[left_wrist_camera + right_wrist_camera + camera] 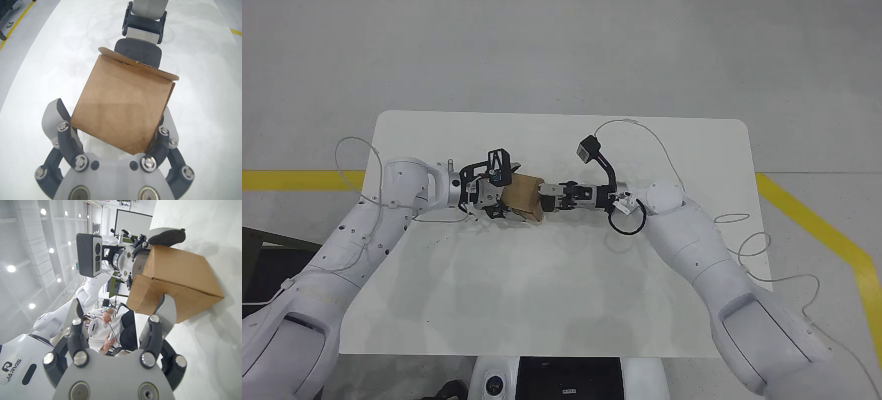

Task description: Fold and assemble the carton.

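Note:
A small brown cardboard carton (525, 192) is held in the air above the middle of the white table (662, 290), between both arms. My left gripper (499, 193) is fully open around the carton (121, 106), one finger on each side wall (56, 111). At the far end a flap with a corrugated edge (140, 66) stands slightly off the box. My right gripper (550, 198) is open at that end. One of its fingers (167, 308) rests flat against the carton (181, 270), and its dotted pad (139, 53) sits behind the flap. Its other finger (76, 308) is free in the air.
Thin cables (642, 130) loop over the table's back right part and hang off its right edge (747, 250). A yellow floor line (292, 180) runs past the table on both sides. Bare tabletop lies in front of the carton.

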